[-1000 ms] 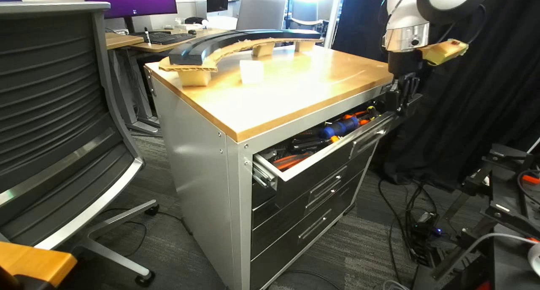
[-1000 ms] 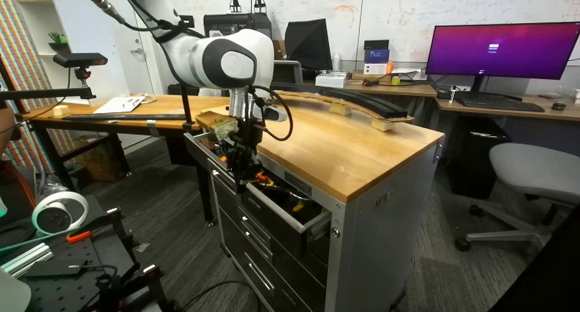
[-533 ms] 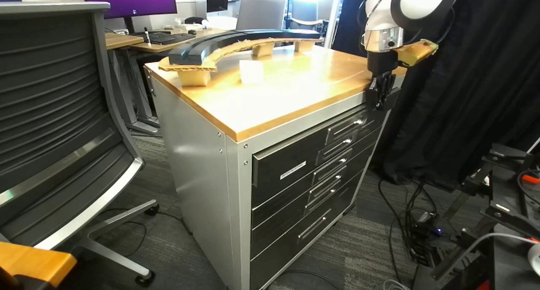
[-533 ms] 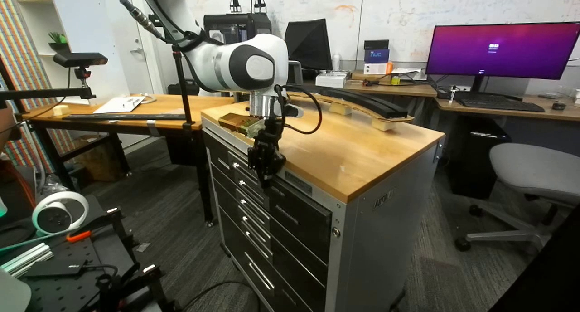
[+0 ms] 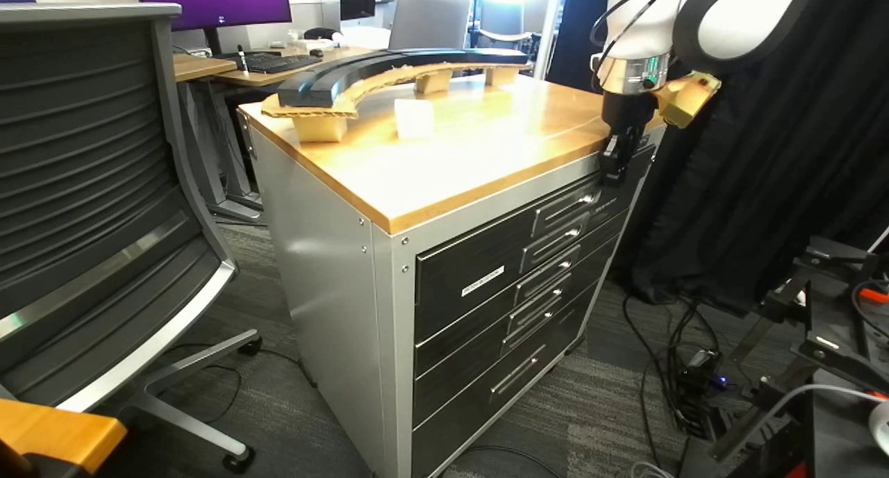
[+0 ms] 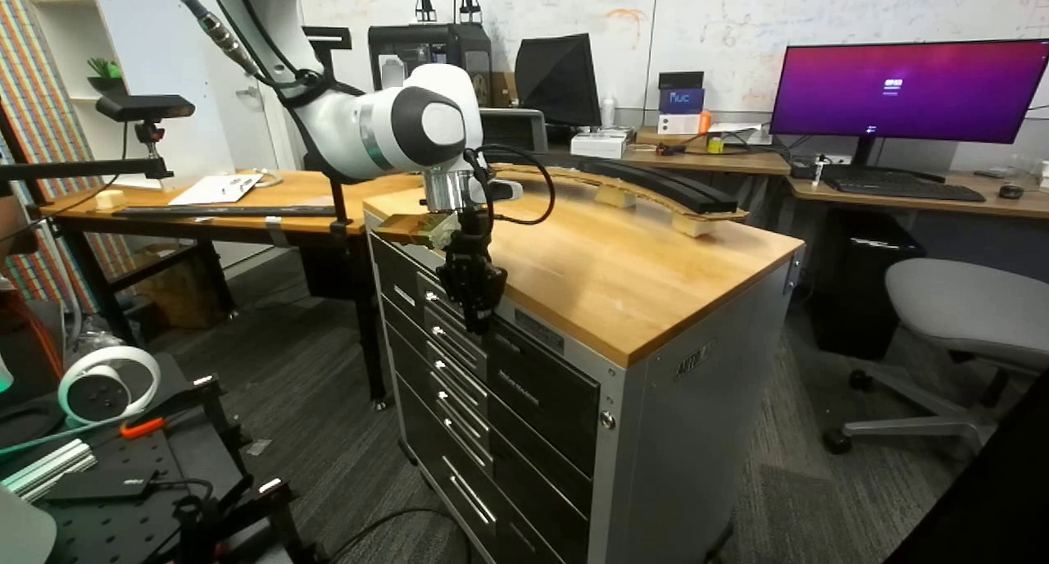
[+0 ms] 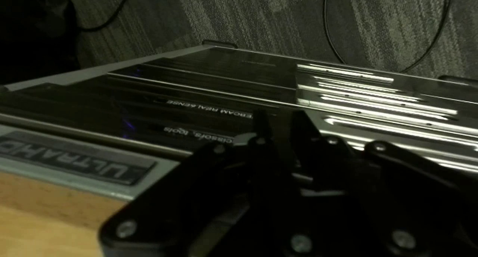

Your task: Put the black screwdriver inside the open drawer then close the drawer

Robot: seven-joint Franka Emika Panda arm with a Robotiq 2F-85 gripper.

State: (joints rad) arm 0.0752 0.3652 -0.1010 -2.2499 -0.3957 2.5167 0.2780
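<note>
While coming in from the left in an exterior view, meet a chair (image 5: 90,151) standing just beside the cabinet (image 5: 326,276), with a strip of carpet (image 5: 260,290) between the two. Farther back, see a desk (image 5: 198,67) with a monitor (image 5: 222,5) and a keyboard (image 5: 274,62). Along the far side of the wooden surface (image 5: 458,179), follow a dark arc (image 5: 417,58) resting on cardboard (image 5: 274,108) and blocks (image 5: 319,129), with a white cube (image 5: 414,119) just in front. From the cube to the front edge, find a broad stretch of wood. Under that edge, find the drawer (image 5: 465,264) closed and level with the frame. Cannot make out the screwdriver, nor tell its place. Toward the drawer's right end, find the end effector (image 7: 282,118) pointing down and covering part of the front; cannot tell whether touching. In the wrist view, see the fingertips (image 7: 300,124) slightly apart, with upside-down labels (image 7: 205,135) just beyond. Above, note the white arm (image 5: 635,30) and a yellow piece (image 5: 687,101) jutting out at the wrist. At far right, see a black curtain (image 5: 764,158) hanging behind the arm, and dark equipment (image 5: 844,311) well apart from the cabinet, with carpet between.
</note>
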